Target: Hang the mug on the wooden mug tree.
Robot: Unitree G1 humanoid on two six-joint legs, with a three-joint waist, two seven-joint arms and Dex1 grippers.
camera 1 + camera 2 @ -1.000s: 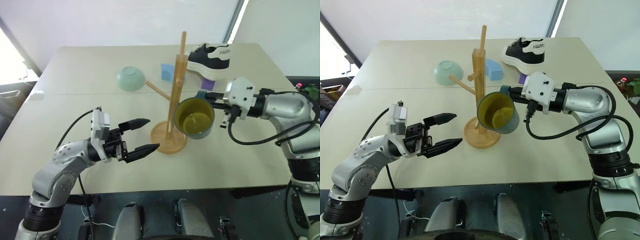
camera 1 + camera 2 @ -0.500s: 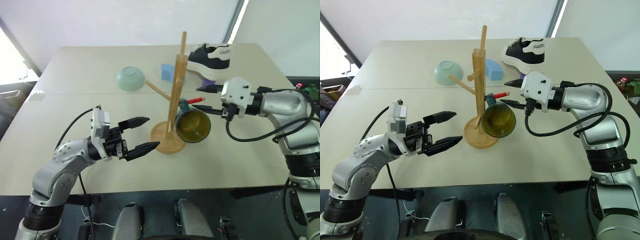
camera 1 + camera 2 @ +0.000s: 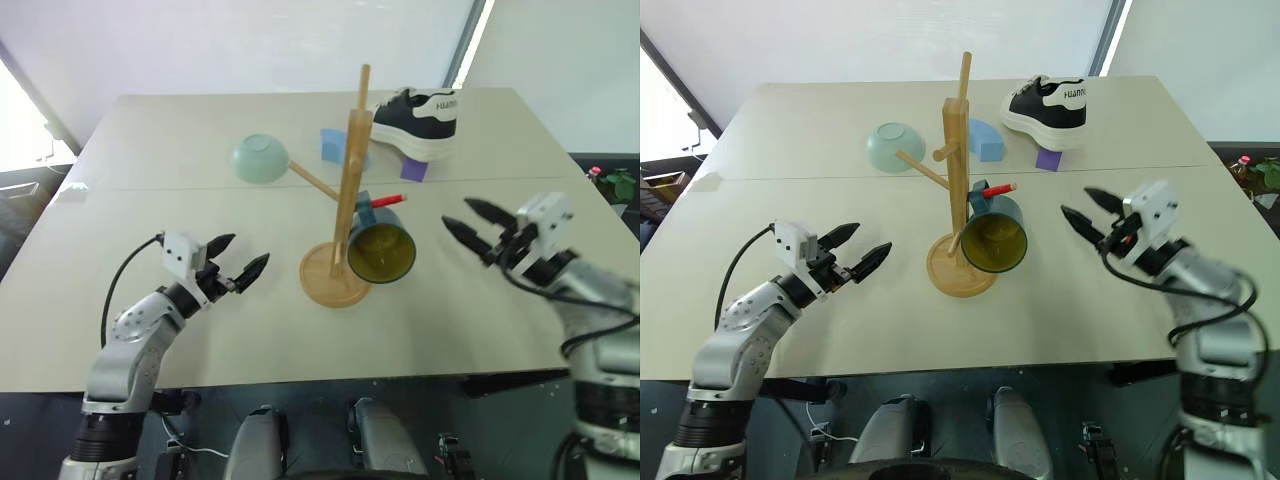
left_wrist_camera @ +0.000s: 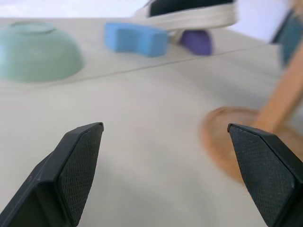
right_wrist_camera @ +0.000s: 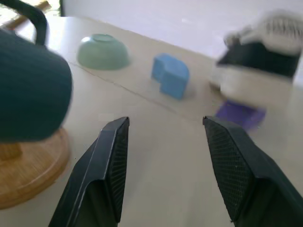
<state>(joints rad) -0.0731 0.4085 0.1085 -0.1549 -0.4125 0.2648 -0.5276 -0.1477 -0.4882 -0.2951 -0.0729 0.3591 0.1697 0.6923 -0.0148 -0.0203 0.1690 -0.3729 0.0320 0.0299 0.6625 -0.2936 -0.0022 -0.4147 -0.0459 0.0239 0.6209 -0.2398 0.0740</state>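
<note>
The sneaker [image 3: 1047,103] at upper right reads "HUANQIU", partly legible. The mug [image 3: 994,233] hangs on the wooden mug tree [image 3: 958,170] at centre. Left gripper [image 3: 238,262] and right gripper [image 3: 467,224] both gape empty.

You had the mug [image 3: 381,252] hanging by its loop handle on the red-tipped peg of the wooden mug tree [image 3: 345,200] — a dark teal-blue mug, tipped on its side with the mustard-yellow inside facing toward the robot. It hung just right of the post, its lower edge close over the round disc base. The tree stood upright near the middle of the tabletop — a tall light-wood post with slanted pegs, one reaching up-left.
</note>
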